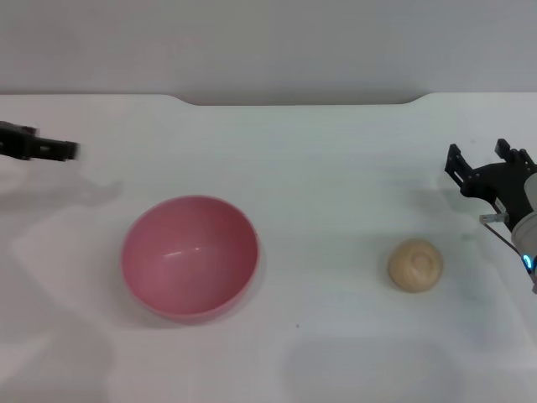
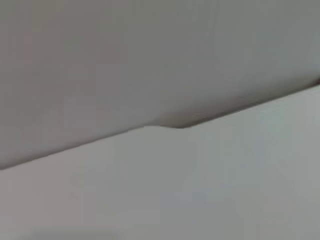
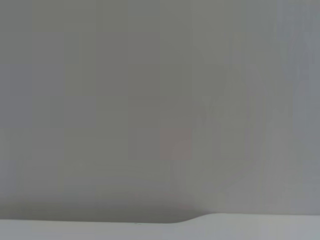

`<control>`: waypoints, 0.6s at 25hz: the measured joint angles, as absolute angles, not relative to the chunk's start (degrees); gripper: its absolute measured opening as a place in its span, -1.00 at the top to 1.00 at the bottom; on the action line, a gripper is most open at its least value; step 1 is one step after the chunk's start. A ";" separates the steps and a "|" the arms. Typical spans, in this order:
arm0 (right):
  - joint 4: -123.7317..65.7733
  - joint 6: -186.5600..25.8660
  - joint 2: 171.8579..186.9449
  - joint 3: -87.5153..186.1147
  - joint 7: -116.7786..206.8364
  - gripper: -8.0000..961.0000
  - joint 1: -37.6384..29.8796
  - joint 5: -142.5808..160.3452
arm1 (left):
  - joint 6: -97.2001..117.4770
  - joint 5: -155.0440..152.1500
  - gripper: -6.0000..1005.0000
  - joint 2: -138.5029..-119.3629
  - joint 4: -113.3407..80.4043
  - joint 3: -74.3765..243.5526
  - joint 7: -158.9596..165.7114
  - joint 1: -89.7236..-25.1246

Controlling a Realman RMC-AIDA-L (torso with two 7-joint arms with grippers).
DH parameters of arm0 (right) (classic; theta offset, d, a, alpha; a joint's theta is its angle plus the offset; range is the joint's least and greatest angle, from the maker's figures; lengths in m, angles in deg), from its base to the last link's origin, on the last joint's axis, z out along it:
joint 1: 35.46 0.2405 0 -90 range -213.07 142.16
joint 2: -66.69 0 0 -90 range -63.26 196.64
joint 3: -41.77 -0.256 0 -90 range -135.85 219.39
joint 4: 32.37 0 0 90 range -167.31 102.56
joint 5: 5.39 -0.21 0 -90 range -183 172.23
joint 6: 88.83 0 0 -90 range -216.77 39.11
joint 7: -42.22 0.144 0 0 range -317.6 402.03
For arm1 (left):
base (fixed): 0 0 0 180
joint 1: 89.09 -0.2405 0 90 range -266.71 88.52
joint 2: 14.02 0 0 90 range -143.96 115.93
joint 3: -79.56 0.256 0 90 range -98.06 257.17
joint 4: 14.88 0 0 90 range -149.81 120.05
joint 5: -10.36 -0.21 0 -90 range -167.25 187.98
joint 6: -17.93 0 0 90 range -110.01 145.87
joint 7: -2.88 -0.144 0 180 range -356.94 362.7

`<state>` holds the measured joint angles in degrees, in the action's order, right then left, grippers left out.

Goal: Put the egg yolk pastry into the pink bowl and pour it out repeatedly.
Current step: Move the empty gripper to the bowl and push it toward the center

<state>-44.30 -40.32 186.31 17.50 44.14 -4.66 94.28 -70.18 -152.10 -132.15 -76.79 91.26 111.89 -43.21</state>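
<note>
The pink bowl (image 1: 189, 256) stands upright on the white table, left of centre in the head view, with nothing inside it. The egg yolk pastry (image 1: 415, 265), a pale beige ball, lies on the table well to the bowl's right. My right gripper (image 1: 480, 161) hovers a little behind and to the right of the pastry, open and holding nothing. My left gripper (image 1: 52, 149) is at the far left edge, behind and left of the bowl, clear of it. Neither wrist view shows the bowl, the pastry or any fingers.
The white table (image 1: 319, 168) ends at a back edge with a shallow notch (image 1: 302, 101) against a grey wall. The same edge and wall show in both wrist views.
</note>
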 joint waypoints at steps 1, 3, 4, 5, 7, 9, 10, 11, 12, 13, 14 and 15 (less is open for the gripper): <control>-44.58 -40.32 186.32 17.51 44.13 -0.54 -4.64 94.41 | -71.68 -151.12 -0.60 -132.32 -79.20 94.50 114.34 -44.11; -44.62 -40.32 186.31 17.52 44.13 -0.54 -4.64 94.45 | -74.87 -147.40 -0.60 -131.68 -82.36 101.98 120.95 -46.74; -44.58 -40.33 186.31 17.52 44.01 -0.54 -4.62 94.45 | -75.78 -146.06 -0.60 -131.52 -82.87 104.33 123.13 -47.69; -44.51 -40.35 186.30 17.52 43.87 -0.54 -4.53 94.46 | -76.31 -145.14 -0.60 -131.57 -83.55 106.53 125.13 -48.68; -44.61 -40.39 186.30 17.52 43.71 -0.53 -4.31 94.50 | -77.15 -144.43 -0.60 -131.82 -86.09 111.64 128.40 -50.90; -44.61 -40.40 186.29 17.52 43.71 -0.53 -4.07 94.56 | -78.14 -144.20 -0.60 -131.93 -87.60 116.18 131.44 -52.36; -44.51 -40.40 186.27 17.52 43.71 -0.53 -3.99 94.58 | -78.61 -144.04 -0.59 -131.95 -87.79 118.36 133.02 -52.83; -44.32 -40.41 186.23 17.50 43.71 -0.53 -3.89 94.60 | -78.99 -143.94 -0.59 -131.95 -87.82 121.11 135.05 -53.32; -44.25 -40.41 186.20 17.50 43.71 -0.53 -3.85 94.61 | -79.20 -143.87 -0.59 -131.95 -87.68 122.92 136.28 -53.59; -44.20 -40.41 186.18 17.50 43.71 -0.53 -3.82 94.62 | -79.22 -143.86 -0.59 -131.95 -87.57 123.99 136.95 -53.73; -44.17 -40.41 186.16 17.50 43.71 -0.53 -3.77 94.63 | -79.24 -143.86 -0.59 -131.97 -87.42 125.04 137.73 -53.85; -44.11 -40.41 186.14 17.48 43.70 -0.53 -3.73 94.64 | -79.24 -143.89 -0.59 -131.99 -87.19 126.38 138.53 -53.93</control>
<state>-44.11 -40.41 186.14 17.48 43.70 -3.73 94.64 -79.24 -143.89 -131.99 -87.19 126.38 138.53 -53.93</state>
